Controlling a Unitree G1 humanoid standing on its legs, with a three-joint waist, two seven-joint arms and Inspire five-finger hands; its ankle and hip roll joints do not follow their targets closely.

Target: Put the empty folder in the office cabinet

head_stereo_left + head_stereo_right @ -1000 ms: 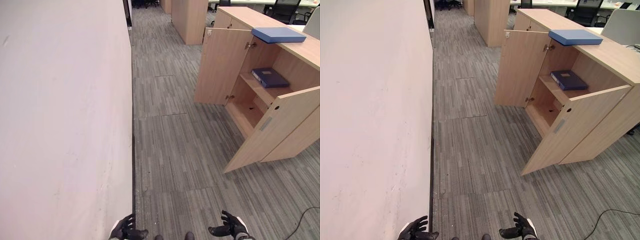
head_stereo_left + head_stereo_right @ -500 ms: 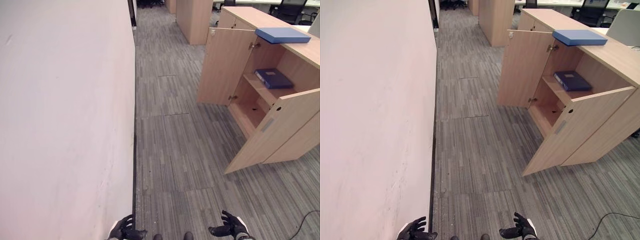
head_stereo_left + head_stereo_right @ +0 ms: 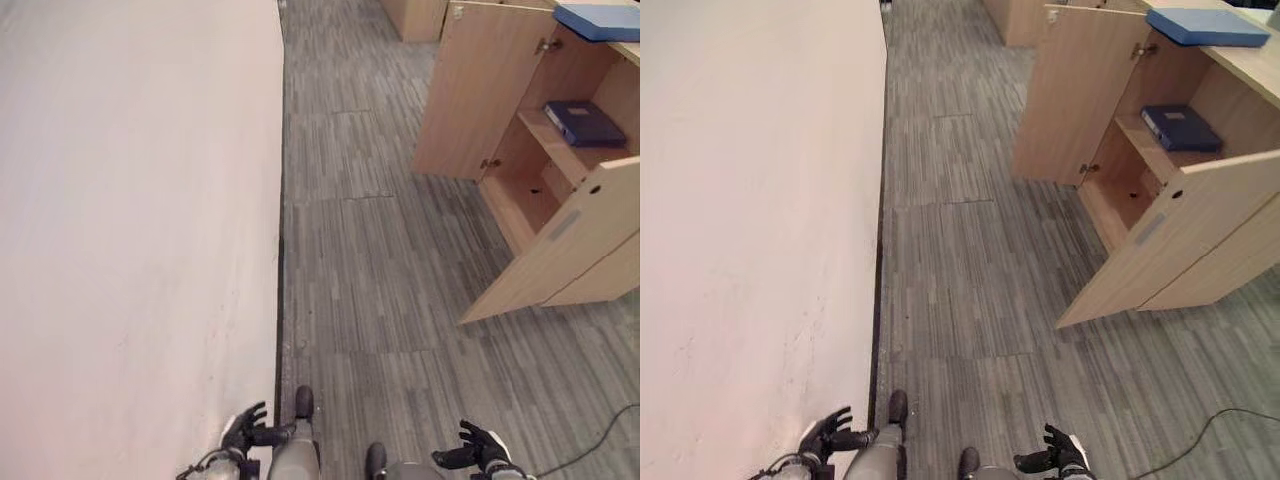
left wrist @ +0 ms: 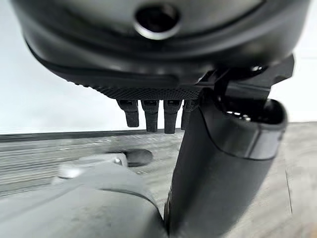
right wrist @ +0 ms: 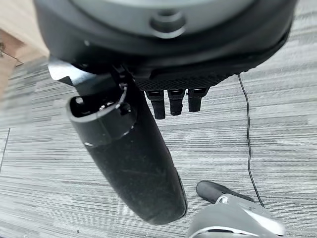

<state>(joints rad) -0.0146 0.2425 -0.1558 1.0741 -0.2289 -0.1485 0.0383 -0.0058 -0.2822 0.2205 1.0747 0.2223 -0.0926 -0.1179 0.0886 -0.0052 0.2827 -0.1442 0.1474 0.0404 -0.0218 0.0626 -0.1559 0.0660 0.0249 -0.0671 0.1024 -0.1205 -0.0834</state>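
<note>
The folder (image 3: 604,21) lay flat on the cabinet (image 3: 570,230) top at about 1 o'clock from the robot in the left eye view, well apart from both hands across a stretch of floor (image 3: 380,300). Its long axis ran roughly 10-to-4 across the view. A second, darker binder (image 3: 585,122) rested on the inner shelf, and both doors stood open. The right robot hand (image 3: 480,452) sat at about 5 o'clock and the left robot hand (image 3: 243,435) at about 7 o'clock beside the wall (image 3: 130,250); the right one was on the cabinet's side, so I judged it the nearer.

In the right eye view the same layout held: folder (image 3: 1207,27) at 1 o'clock on the top, binder (image 3: 1180,127) on the shelf below it, left robot hand (image 3: 825,437) and right robot hand (image 3: 1060,458) low, fingers spread, nothing in either.

The left wrist view showed the left robot hand (image 4: 163,106) with fingers straight and thumb out, empty, above the floor by the wall.

The right wrist view showed the right robot hand (image 5: 173,96) likewise relaxed and empty, fingers straight over the floor. Reaching the folder would likely call for walking up and turning toward 1 o'clock first.
</note>
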